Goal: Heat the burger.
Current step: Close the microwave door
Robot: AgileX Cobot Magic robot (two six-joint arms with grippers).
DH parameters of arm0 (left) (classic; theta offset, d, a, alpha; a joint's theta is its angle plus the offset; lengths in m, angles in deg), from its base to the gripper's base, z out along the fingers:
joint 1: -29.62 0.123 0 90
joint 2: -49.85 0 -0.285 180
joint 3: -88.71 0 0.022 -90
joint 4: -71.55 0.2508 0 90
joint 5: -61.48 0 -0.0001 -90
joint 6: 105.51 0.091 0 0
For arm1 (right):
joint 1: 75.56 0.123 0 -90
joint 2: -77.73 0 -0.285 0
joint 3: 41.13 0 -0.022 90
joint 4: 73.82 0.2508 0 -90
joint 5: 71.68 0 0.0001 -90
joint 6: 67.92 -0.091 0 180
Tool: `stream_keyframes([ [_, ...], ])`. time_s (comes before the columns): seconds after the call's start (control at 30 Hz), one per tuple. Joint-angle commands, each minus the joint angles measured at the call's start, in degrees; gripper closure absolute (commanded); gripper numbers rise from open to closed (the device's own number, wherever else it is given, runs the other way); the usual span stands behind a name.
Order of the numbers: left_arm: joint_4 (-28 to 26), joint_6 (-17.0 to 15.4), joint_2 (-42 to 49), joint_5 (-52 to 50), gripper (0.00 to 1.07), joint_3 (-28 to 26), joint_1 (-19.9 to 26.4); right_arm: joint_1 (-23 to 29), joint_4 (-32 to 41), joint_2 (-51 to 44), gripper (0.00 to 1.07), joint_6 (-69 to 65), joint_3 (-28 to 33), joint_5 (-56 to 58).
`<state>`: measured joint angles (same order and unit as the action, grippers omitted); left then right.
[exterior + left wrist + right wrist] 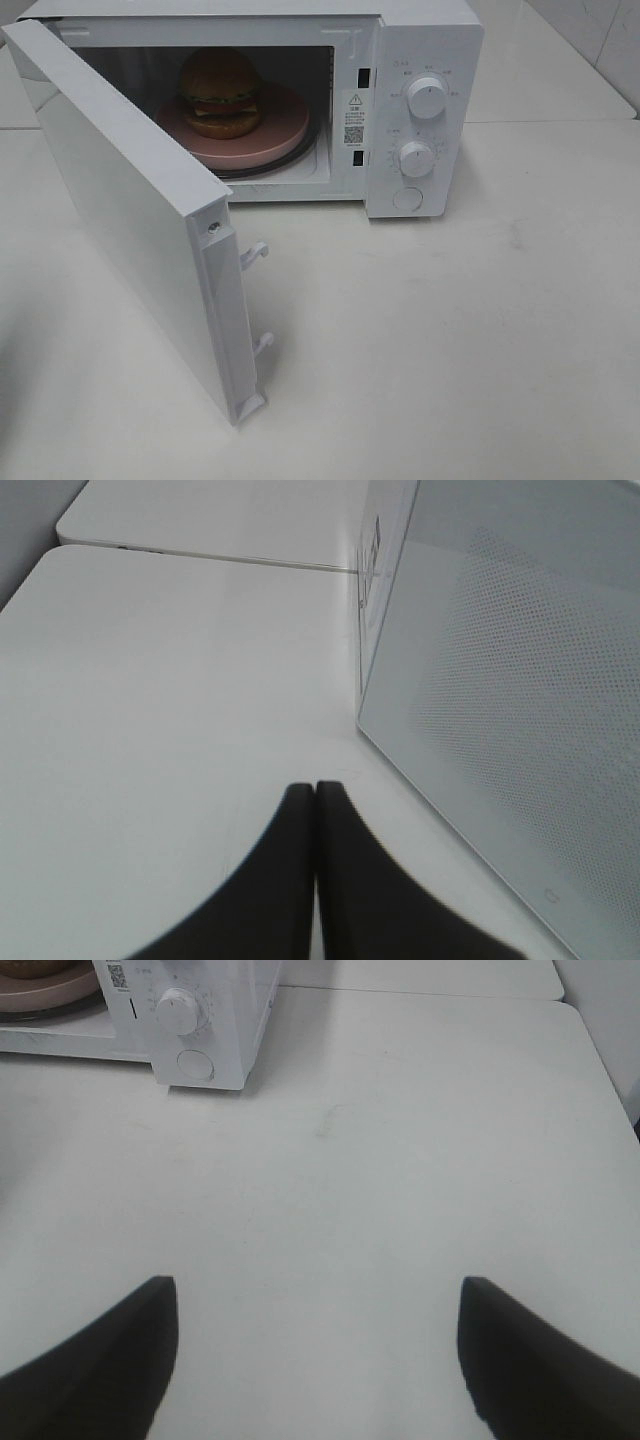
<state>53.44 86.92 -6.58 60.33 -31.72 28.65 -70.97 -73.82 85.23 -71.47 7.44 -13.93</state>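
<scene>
Left gripper (316,785): shut tight, dark fingers (285,880) pressed flat together with nothing between them. Hangs low over the white table (150,680), just beside the open microwave door (520,710), whose dotted mesh window fills that side of the wrist view.

Right gripper (317,1282): spread wide, holding nothing, bare table showing between the two tips. Points across open tabletop toward the front corner of the microwave (210,1010), well apart from it.

Farther out, in the high view: white microwave at the back of the table, door (120,220) swung fully out on its left hinge, two white latch hooks (255,255) sticking from its free edge. Inside the cavity, the burger (220,92), upright on a round pink plate (275,140), set toward the back left of that plate. Under the plate, the dark rim of a turntable (262,170). On the control panel to the right of the cavity, two round knobs (428,97), one above the other, and a round button (408,198) below them.
</scene>
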Motion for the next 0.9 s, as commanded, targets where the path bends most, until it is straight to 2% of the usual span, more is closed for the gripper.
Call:
stream_keyframes([
  [0.03,-0.11,0.34,-2.92,-6.7,1.07,1.09,-2.75,-0.23,0.0,-1.55,0.32,0.06,0.17,-0.86],
  [0.07,0.63,0.34,-5.73,-12.09,1.07,2.06,-5.16,-0.23,0.0,-1.55,0.32,0.06,0.17,-0.86],
  [0.1,0.63,0.34,-5.73,-12.09,1.07,2.06,-5.16,-0.23,0.0,-1.55,0.32,0.06,0.17,-0.86],
  [0.17,1.38,0.29,-10.2,-18.56,1.07,3.04,-8.65,-0.23,0.0,-1.55,0.32,0.06,0.17,-0.86],
  [0.37,3.38,-0.52,-15.81,-25.5,1.07,3.04,-11.52,-0.23,0.0,-1.55,0.32,0.06,0.17,-0.86],
  [0.43,8.08,-3.95,-20.8,-31.28,1.07,3.04,-12.83,-0.23,0.0,-1.55,0.32,0.06,0.17,-0.86],
  [0.5,9.91,-5.21,-21.94,-32.26,1.07,3.04,-12.83,-0.23,0.0,-1.55,0.32,0.06,0.17,-0.86],
  [0.53,14.27,-8.71,-24.18,-34.32,1.07,3.04,-12.83,-0.23,0.0,-1.55,0.32,0.06,0.17,-0.86],
  [0.57,14.27,-8.71,-24.18,-34.32,1.07,3.04,-12.83,-0.23,0.0,-1.55,0.32,0.06,0.17,-0.86],
  [0.6,18.11,-11.92,-26.18,-36.33,1.07,3.04,-12.83,-0.23,0.0,-1.55,0.32,0.06,0.17,-0.86],
  [0.63,18.11,-11.92,-26.18,-36.33,1.07,3.04,-12.83,-0.23,0.0,-1.55,0.32,0.06,0.17,-0.86],
  [0.7,22.8,-15.47,-29.28,-40.28,1.07,3.04,-12.83,-0.23,0.0,-1.55,0.32,0.06,0.17,-0.86],
  [0.9,23.72,-17.65,-34.03,-43.72,1.07,1.95,-12.83,-0.23,0.0,-1.55,0.32,0.06,0.17,-0.86],
])
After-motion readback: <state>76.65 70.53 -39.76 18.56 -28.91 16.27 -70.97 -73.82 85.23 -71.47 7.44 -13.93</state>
